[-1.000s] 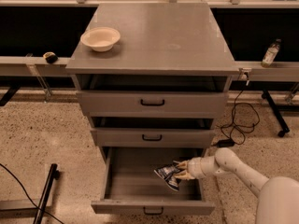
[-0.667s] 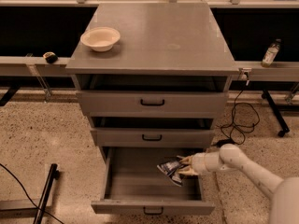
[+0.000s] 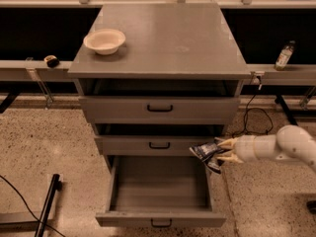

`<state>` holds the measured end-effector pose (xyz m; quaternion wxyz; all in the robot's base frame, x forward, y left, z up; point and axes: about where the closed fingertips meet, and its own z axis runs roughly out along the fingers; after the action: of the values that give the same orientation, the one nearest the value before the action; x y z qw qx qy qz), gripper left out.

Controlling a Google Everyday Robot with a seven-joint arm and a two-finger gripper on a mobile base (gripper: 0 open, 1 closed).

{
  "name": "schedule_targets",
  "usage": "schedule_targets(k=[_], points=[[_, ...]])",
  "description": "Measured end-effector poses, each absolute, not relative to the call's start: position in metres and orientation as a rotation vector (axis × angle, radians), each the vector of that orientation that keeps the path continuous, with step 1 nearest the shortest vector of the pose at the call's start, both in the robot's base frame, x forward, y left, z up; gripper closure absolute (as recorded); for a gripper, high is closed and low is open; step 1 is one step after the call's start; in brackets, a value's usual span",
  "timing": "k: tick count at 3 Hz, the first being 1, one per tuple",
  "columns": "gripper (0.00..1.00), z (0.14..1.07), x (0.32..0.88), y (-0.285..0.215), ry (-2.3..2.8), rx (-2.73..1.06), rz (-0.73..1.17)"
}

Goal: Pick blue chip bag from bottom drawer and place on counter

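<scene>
blue chip bag (image 3: 205,152) | clamped in end effector (image 3: 220,151) over open bottom drawer's (image 3: 160,218) right wall | cream bowl (image 3: 104,41) on counter (image 3: 173,38)

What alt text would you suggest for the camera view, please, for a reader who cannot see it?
The robot's two-finger gripper holds a small crinkled dark-blue foil chip bag over the right side of the open grey metal bottom drawer. A cream bowl sits on the flat grey counter above.
</scene>
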<state>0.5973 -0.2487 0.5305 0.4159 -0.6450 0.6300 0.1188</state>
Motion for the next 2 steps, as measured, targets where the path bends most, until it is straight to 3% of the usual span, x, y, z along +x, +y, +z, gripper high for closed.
schedule_targets(k=[2], points=[[1.00, 0.730, 0.610, -0.320, 1.640, -1.524, 0.130]])
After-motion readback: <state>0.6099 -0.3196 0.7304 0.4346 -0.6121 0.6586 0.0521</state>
